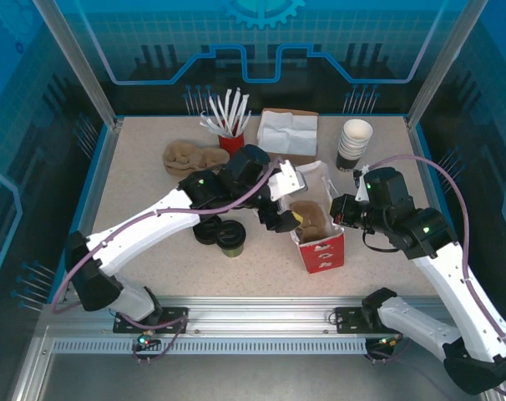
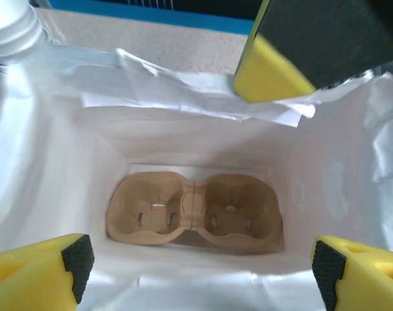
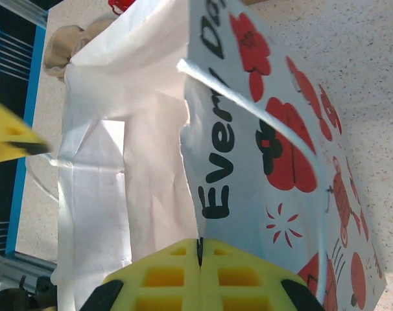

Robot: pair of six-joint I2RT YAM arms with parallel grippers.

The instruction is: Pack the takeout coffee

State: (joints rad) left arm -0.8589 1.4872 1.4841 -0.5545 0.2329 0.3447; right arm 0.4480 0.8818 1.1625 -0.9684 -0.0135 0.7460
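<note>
Step in hand, carrier (image 2: 193, 210) lying in bag (image 1: 324, 251): left hand (image 2: 202, 262) wide and empty above it, right hand (image 3: 200, 259) pinched shut on bag rim, takeout coffee (image 1: 230, 241) on table (image 1: 261, 276) left of bag, next needing an upright grasp.

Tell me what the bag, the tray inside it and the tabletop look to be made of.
Bag: paper, likely coated; it holds sharp creases, with a slight sheen inside and red print outside.
Tray: moulded pulp, matte tan and fibrous, with soft rounded cup wells.
Tabletop: seemingly speckled beige laminate or stone-look board, matte; the look leaves it open.
</note>
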